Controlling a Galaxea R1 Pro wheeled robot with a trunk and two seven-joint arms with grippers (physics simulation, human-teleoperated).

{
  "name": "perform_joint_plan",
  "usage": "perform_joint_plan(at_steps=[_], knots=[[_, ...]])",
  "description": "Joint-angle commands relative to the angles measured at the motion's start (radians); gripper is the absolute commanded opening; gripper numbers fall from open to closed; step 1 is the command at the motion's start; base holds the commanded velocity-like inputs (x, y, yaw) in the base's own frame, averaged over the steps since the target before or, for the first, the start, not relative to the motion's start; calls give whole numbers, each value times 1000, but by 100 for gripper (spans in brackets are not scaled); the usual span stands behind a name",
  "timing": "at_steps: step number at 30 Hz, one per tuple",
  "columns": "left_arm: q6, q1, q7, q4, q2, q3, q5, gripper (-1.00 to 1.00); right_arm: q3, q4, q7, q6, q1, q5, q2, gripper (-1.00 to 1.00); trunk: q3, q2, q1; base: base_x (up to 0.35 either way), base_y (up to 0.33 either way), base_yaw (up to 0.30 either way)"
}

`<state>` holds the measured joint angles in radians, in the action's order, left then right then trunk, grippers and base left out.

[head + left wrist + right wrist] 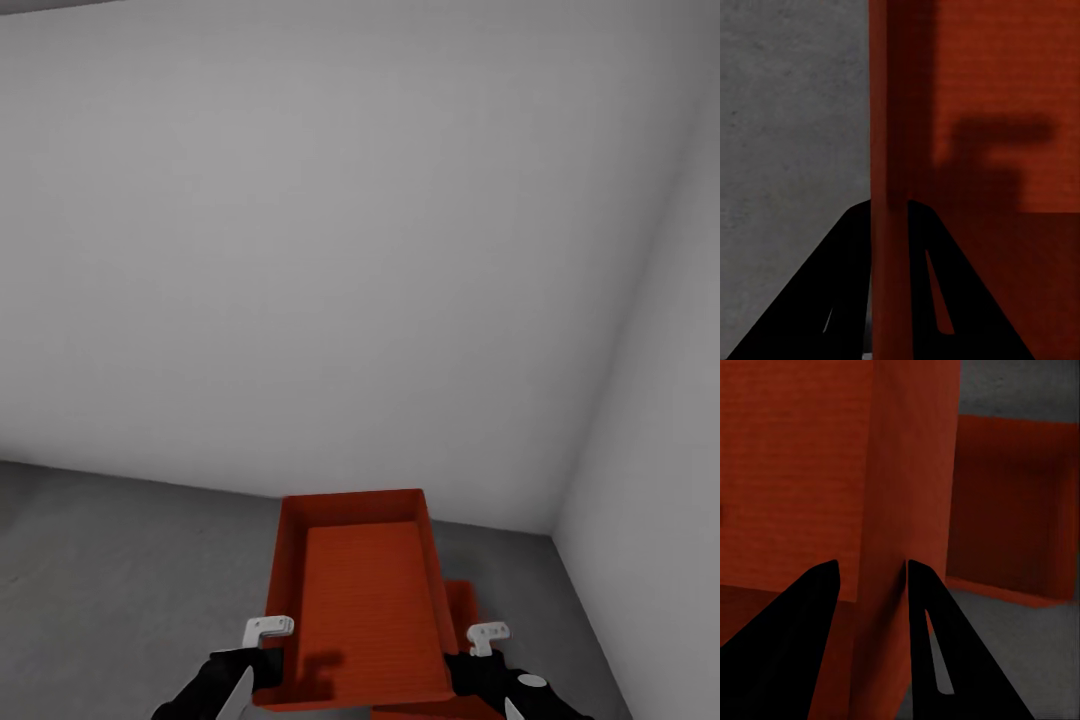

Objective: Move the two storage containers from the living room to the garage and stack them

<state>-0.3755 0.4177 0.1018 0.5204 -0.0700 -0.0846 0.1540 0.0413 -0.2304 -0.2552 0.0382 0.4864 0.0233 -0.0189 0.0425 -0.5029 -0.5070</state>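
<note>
Both tools grip one red-orange storage container (365, 600) by its long side walls: the left tool (262, 652) pinches the left wall, its fingers (840, 300) closed on the thin panel, and the right tool (484, 655) clamps the right wall likewise. This bin hangs above the second storage container (1012, 525), which sits on the dark grey concrete floor (120, 580) near the garage's white wall corner (555, 533).

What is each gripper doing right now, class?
Left gripper: closed on the upper storage container's left wall.
Right gripper: closed on its right wall, above the lower container.
</note>
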Motion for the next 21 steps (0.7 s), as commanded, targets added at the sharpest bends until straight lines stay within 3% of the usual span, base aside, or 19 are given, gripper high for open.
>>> perform_joint_plan(at_steps=[1,17,21], knots=[[67,1,38,10,0,6,-24,-100,43,3,-21,5,0,3,22,-100,2,-2,0,0,0,-297],[67,1,37,10,0,6,-24,-100,43,3,-21,5,0,3,22,-100,2,-2,0,0,0,-299],[67,1,37,10,1,6,-24,-100,43,3,-21,5,0,3,22,-100,2,-2,0,0,0,-134]])
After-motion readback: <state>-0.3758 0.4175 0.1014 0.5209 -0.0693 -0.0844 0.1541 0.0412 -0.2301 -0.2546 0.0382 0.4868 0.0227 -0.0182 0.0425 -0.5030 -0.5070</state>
